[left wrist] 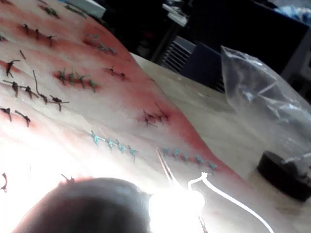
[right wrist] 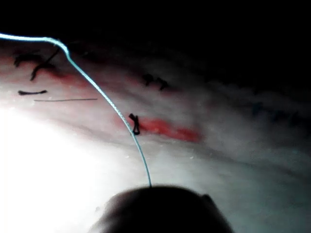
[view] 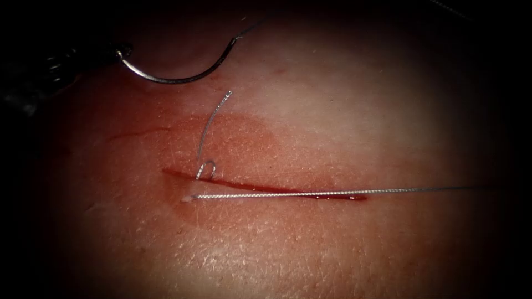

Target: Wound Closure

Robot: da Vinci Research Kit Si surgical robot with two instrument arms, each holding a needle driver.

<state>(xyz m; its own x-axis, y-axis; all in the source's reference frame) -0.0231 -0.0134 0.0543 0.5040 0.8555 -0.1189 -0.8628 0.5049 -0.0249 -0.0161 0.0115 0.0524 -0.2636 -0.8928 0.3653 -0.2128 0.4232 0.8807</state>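
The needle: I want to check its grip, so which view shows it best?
The endoscope view: the needle curves clear above the tissue, held near its tip by the left tool. I cannot make it out in either wrist view.

No text, label, brand, number or sign can be read anywhere in these pictures. The tissue (view: 332, 111) carries no lettering. Neither does the clear plastic bag (left wrist: 262, 92).

The left tool (view: 119, 53) sits in shadow, and the thread (view: 332, 192) runs off the right edge.
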